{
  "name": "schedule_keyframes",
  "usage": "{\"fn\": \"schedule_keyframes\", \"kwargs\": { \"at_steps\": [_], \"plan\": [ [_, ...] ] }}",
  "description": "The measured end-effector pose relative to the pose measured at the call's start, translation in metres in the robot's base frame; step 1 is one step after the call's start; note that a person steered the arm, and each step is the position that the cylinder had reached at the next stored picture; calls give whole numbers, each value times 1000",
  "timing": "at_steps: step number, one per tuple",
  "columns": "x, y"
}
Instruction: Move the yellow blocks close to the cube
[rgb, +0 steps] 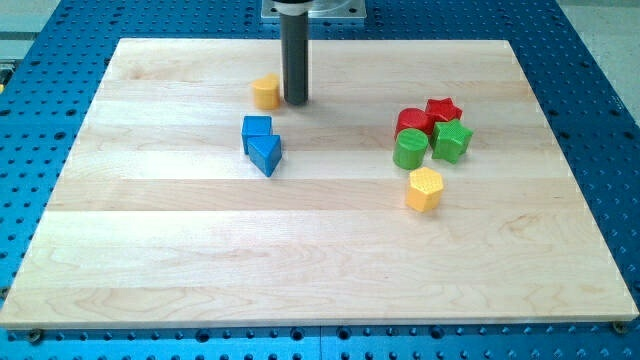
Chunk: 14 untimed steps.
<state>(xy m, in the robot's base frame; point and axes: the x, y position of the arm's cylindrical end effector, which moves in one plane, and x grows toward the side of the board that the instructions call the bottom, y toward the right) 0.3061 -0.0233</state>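
**Now the rod lines up on the first yellow block**

Right, biggest first: the wooden board (320, 260) fills the view, pale planks on a blue perforated table (60, 20), and the arm's rod drops in from the view's top. My tip (295, 101) sits just to the view's right of the small yellow block (266, 92), touching it or very nearly so; I cannot tell which. No jaws to report on here: this arm carries a plain rod, so there is nothing to spread or pinch, only a tip that pushes.

Below that pair, towards the view's bottom, sit the blue cube (257, 129) and the blue triangular block (265, 153), pressed against one another. Over on the view's right is a tight cluster: a red cylinder (413, 121), a red star (442, 109), a green cylinder (410, 148) and a green block (452, 140) whose shape looks ribbed or many-sided. Just beneath that cluster stands the yellow hexagonal block (424, 188), well apart from the cube.

My reading: the step in hand is the first yellow, already near the cube but not snug. From this side a push would send it towards the view's left, past the cube. The next move calls for swinging round to the block's top side and nudging it down. The hexagon is untouched and needs a long leftward push, kept clear of the green blocks.
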Motion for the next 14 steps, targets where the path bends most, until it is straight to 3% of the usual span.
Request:
{"fn": "schedule_keyframes", "kwargs": {
  "at_steps": [1,2,3,4,5,6,7,8,9,10,11,12,14],
  "plan": [
    [-47,25],
    [-40,-42],
    [22,-53],
    [42,-36],
    [36,2],
    [66,90],
    [135,117],
    [154,117],
    [159,76],
    [224,96],
    [239,176],
    [193,171],
    [121,3]
  ]
}}
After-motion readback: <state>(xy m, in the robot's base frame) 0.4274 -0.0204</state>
